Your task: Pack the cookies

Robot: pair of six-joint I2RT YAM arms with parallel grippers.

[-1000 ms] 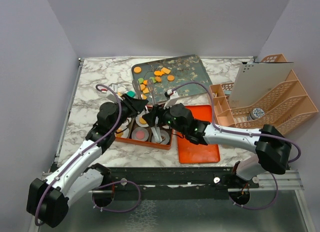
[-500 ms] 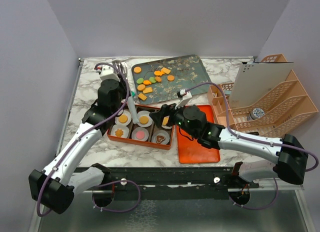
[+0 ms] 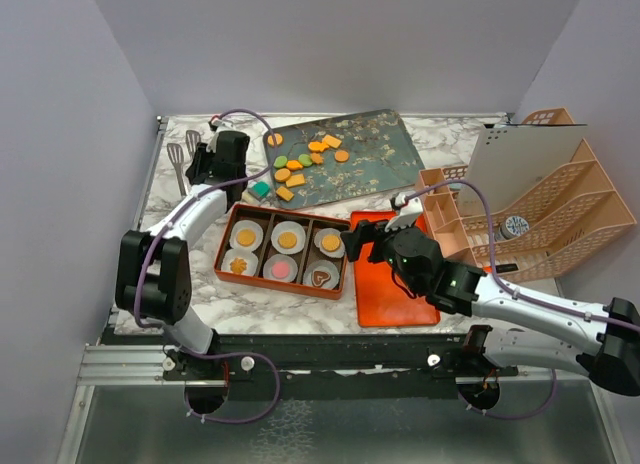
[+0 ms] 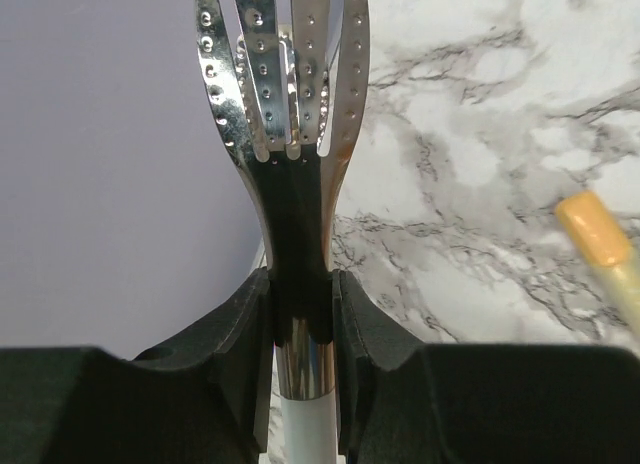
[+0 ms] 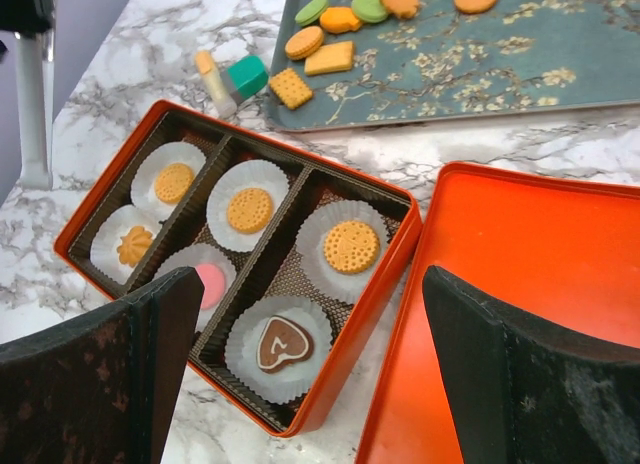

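An orange box (image 3: 225, 246) holds six white paper cups, each with one of the cookies: orange rounds (image 5: 351, 246), a pink one (image 5: 208, 281) and a brown heart (image 5: 280, 342). More cookies (image 3: 305, 162) lie loose on the dark floral tray (image 3: 375, 149). My right gripper (image 3: 357, 242) hangs open and empty over the box's right edge, beside the orange lid (image 3: 400, 289). At the table's far left corner, my left gripper (image 4: 300, 314) is shut on perforated metal tongs (image 4: 285, 74), whose tips (image 3: 178, 154) point toward the back wall.
A teal block (image 3: 260, 189) and a yellow-tipped stick (image 5: 212, 79) lie between tray and box. A peach file organiser (image 3: 530, 209) with a white board fills the right side. Grey walls close in on three sides.
My left arm swung from the box to the far left corner, carrying the tongs. My right gripper opened wide and drew back toward the lid, leaving a round cookie in the back right cup.
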